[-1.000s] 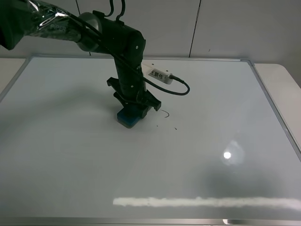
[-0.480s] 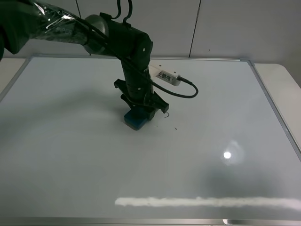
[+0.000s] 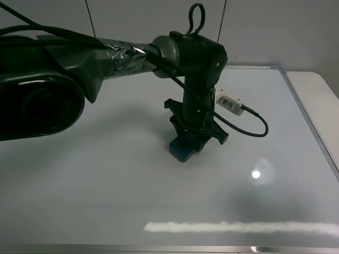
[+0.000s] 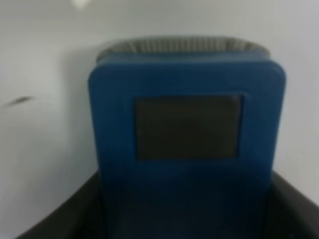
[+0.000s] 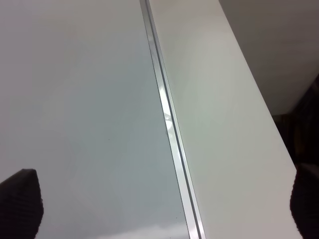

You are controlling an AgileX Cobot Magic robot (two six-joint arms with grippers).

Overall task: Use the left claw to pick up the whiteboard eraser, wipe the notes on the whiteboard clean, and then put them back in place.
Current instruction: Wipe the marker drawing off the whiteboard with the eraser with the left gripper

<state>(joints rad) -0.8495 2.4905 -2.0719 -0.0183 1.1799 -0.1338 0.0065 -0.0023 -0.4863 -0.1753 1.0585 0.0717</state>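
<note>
Filling most of the high view, the whiteboard (image 3: 95,180) lies flat, silver frame (image 5: 167,119) round it. Your left arm (image 3: 79,69) reaches over to approx. mid-board, a bit right of centre. Left claw (image 3: 188,143) is clamped on the whiteboard eraser (image 3: 181,150), which touches the board. Right gripper (image 5: 162,209) hangs over the frame edge, fingers (image 5: 20,201) spread wide w/ nothing between. Wrist cam shows a blue block w/ a dark recess. Faint dark smudge (image 4: 20,100) sits near the eraser, too blurred to identify.
</note>
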